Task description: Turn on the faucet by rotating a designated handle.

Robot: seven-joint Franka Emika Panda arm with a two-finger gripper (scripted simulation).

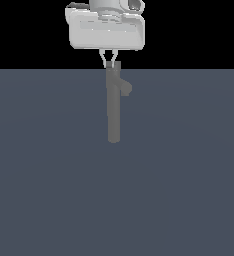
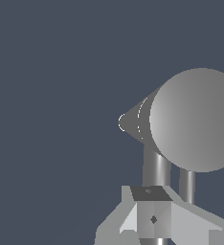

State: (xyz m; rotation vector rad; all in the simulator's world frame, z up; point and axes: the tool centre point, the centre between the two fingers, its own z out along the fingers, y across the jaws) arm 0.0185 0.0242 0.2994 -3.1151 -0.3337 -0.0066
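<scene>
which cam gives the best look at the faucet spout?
Exterior view: the short stubby grey spout shows in profile, angling off the tall matte-grey cylindrical faucet column toward that view's right, below the white gripper. The wrist view looks down the column's top; which protruding rod there is the spout is unclear.

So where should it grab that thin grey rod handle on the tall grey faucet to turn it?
Probably the thin straight grey rod itself, out away from the tall matte-grey cylindrical faucet column, coming down from above: it sticks out sideways from the cap, so closing across it there gives leverage.
</scene>
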